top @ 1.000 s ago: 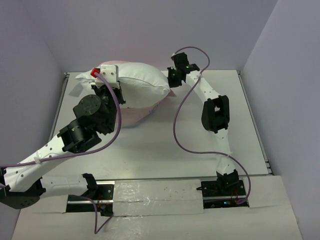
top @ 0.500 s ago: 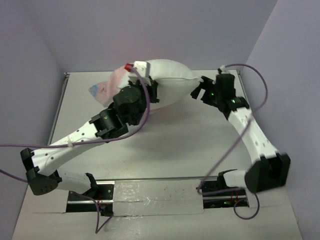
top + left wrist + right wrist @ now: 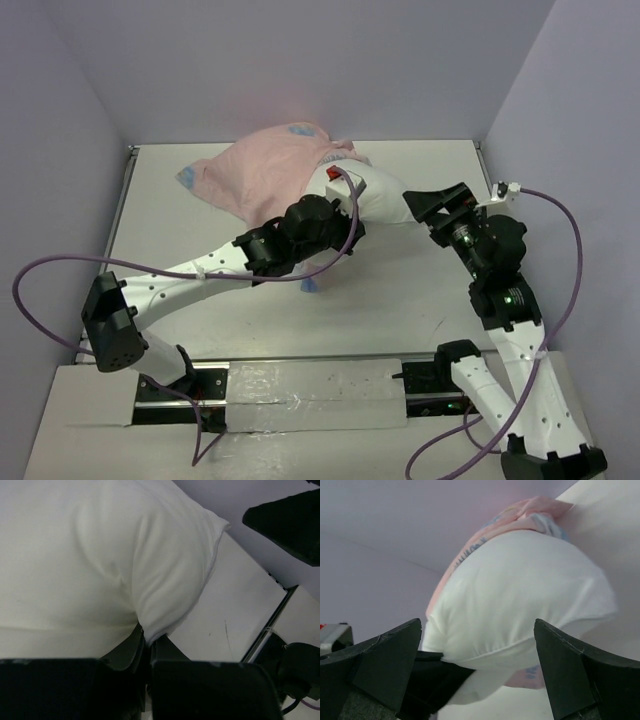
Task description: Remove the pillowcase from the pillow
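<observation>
The pillowcase (image 3: pixel 265 172) lay pink side up near the far edge of the tabletop (image 3: pixel 400 295), left of the middle, bunched and rumpled. The pillow (image 3: pixel 378 195) stuck out of its right-hand side as a plump white end, pointing toward the right gripper. The left gripper (image 3: pixel 147 647) was reached in from the near left, and its wrist view showed the jaws pinched tight on a fold of the white pillow fabric close to the seam, not on the printed cover. The right gripper (image 3: pixel 477 625) stood just beside the bare end of the pillow with its jaws spread wide and nothing between them. Its own camera looked straight at the white bulge, with pink cloth showing both beyond it and beneath it. By my reading the job was roughly midway: one end of the pillow was clear of the cover, but the cover seemed to wrap the far-left part, and how much of the pillow sat inside could not be told from above. What remained, as I judged it, was to get a hold on the cover itself and draw the two apart until the pillow lay free. With only the pillow gripped, a pull risked dragging both across the tabletop together.
</observation>
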`<state>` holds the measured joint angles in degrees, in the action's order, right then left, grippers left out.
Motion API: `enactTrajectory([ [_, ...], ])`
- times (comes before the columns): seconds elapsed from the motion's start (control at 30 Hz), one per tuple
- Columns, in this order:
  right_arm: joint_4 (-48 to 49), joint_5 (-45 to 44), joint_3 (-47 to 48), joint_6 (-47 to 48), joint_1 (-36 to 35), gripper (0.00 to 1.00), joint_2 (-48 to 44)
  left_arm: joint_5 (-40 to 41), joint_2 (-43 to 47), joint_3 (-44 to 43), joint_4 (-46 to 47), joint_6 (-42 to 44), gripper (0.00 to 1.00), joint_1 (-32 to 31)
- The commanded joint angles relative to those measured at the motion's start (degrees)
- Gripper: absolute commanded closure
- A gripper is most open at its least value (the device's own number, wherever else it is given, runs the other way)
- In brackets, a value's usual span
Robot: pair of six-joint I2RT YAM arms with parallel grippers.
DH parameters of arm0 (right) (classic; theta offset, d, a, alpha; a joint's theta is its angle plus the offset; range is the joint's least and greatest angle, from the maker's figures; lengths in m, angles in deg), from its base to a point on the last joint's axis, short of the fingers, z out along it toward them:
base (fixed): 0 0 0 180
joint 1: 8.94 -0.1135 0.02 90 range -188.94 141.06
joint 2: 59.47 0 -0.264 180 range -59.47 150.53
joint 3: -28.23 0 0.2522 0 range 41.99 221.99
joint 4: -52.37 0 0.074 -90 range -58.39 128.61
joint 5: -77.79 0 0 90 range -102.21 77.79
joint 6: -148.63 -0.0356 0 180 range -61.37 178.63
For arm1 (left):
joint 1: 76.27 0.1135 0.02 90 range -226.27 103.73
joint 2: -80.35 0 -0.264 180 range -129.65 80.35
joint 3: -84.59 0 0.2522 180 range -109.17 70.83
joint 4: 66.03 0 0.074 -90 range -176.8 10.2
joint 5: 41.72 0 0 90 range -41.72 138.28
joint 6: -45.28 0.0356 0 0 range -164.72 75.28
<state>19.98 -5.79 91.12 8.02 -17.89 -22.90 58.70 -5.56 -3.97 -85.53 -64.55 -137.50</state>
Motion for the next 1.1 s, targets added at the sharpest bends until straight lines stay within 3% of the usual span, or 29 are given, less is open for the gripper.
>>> enactTrajectory([
  [0.0, 7.5, 7.3, -3.2, -9.5, 0.3, 0.00, 5.9, -4.0, 0.0, -2.2, 7.1, -2.4, 1.00, 0.5],
  [0.27, 5.2, 11.8, -4.5, -8.6, 0.1, 0.00, 9.4, -2.1, -1.5, -5.1, 6.2, -4.1, 1.00, 0.4],
  [0.4, -3.8, 7.0, -3.9, -5.3, 0.1, 0.00, 6.7, 0.6, -2.7, -5.9, 6.1, -4.4, 1.00, 0.4],
  [0.5, -5.7, 8.3, -5.0, -5.5, 0.0, 0.00, 6.5, 0.3, -2.9, -5.5, 7.0, -4.5, 1.00, 0.4],
  [0.73, 3.6, 15.2, -7.8, -7.1, -1.0, 0.00, 12.1, -1.3, -3.2, -5.5, 9.1, -3.8, 1.00, 0.4],
  [0.93, 11.9, 17.1, -5.5, -4.0, -8.8, 0.00, 21.6, -4.6, -3.6, -5.7, 11.2, -2.1, 1.00, -0.4],
  [1.0, 16.2, 16.8, -4.9, -3.0, -11.0, 0.17, 24.2, -4.2, -3.8, -6.1, 10.8, -1.8, 1.00, -1.1],
  [1.03, 18.3, 16.3, -4.7, -2.8, -11.2, 0.52, 24.9, -4.2, -3.8, -6.2, 10.7, -1.5, 1.00, -1.3],
  [1.07, 20.5, 15.8, -4.7, -2.7, -11.2, 0.73, 25.4, -3.9, -3.7, -6.1, 10.7, -1.5, 1.00, -1.3],
])
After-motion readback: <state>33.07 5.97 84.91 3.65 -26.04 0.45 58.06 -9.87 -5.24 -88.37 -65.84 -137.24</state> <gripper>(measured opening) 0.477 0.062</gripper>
